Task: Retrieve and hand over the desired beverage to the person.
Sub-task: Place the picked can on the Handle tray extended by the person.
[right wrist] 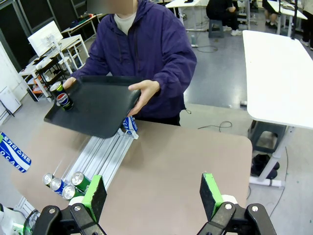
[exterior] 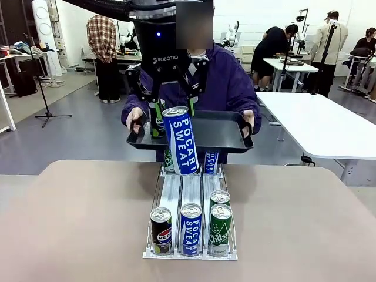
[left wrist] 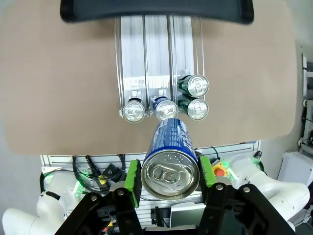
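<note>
The table [exterior: 70, 235] is wide and mostly bare, with the can rack [exterior: 191, 194] running down its middle toward the person [exterior: 226, 79], who stands at the far edge holding a black tray [exterior: 220, 132] out level over the rack's far end; a Pepsi can [right wrist: 63, 99] already stands on the tray. The left gripper [exterior: 170, 120] hangs in front of the tray, clamped on a blue Pocari can [exterior: 181, 141] by its upper body, the can tilted with its foot toward the rack. The right gripper [right wrist: 154, 193] waits with its fingers spread apart and nothing between them, over bare tabletop well to the side. To do this handover well, I'd say the can should clear the tray's near lip, be brought upright, and be set on the bare middle, apart from the Pepsi and both thumbs, before letting go. There's free air on either side; the near lip is the tight spot.
</note>
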